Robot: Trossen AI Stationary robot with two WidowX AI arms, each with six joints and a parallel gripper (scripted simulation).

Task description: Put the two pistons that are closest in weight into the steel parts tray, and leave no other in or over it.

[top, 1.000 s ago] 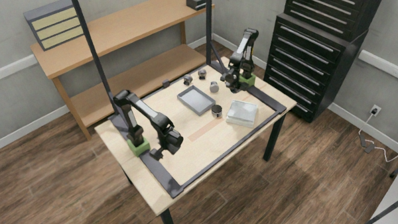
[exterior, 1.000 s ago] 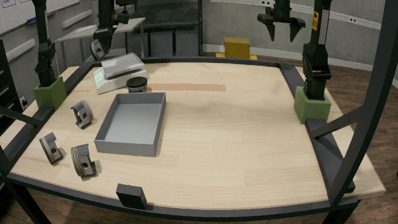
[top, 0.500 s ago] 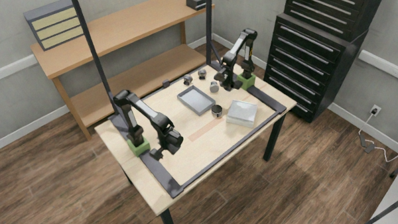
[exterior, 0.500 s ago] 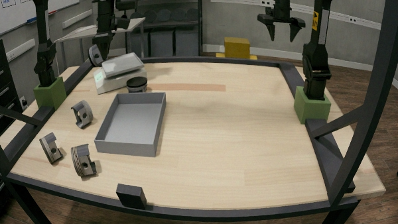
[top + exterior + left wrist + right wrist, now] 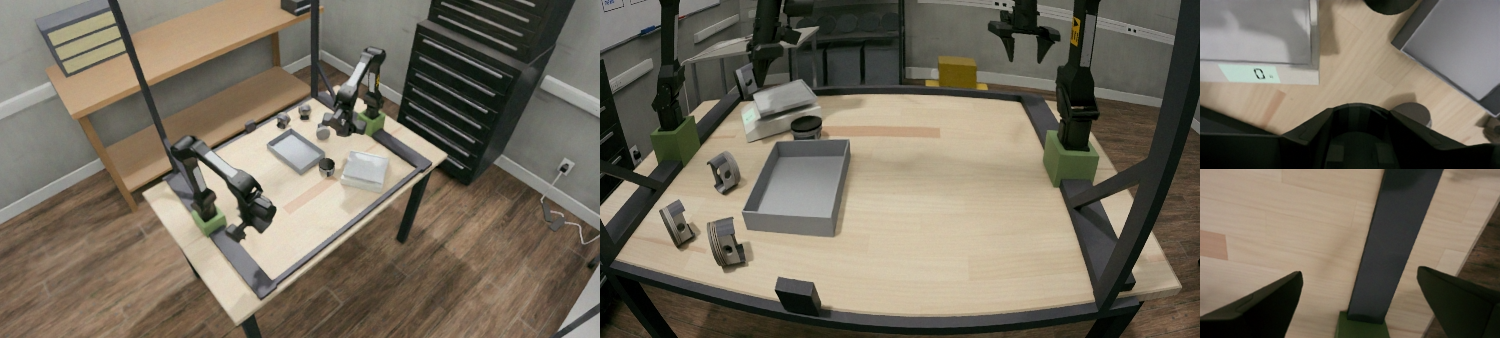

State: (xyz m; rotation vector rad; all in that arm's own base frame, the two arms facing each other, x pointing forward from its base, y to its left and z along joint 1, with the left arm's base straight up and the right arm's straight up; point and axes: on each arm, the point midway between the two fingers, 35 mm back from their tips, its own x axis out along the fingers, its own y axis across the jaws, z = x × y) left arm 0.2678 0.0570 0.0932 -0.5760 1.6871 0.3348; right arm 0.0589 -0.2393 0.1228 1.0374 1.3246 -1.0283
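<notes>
Zero delivered to the tray (image 5: 296, 168) (image 5: 790, 225) (image 5: 1441, 78), four left to place; at its 11 o'clock in the exterior view, one piston (image 5: 746, 81) (image 5: 1360, 109) pinched by left claw (image 5: 345, 131) (image 5: 753, 83) (image 5: 1360, 115); right claw (image 5: 252, 227) (image 5: 1025, 61) (image 5: 1360, 270) spread.

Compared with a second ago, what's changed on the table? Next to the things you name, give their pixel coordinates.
The left pincer (image 5: 336, 124) (image 5: 754, 82) (image 5: 1360, 115) shifted slightly toward picture-left in the top view, carrying its piston (image 5: 746, 81) (image 5: 1360, 117). Nothing was taken hold of or let go. Unchanged: the open right pincer (image 5: 250, 232) (image 5: 1026, 57) (image 5: 1359, 274), tray (image 5: 296, 151) (image 5: 800, 185) (image 5: 1460, 45), scale (image 5: 365, 170) (image 5: 785, 100) (image 5: 1256, 34).
</notes>
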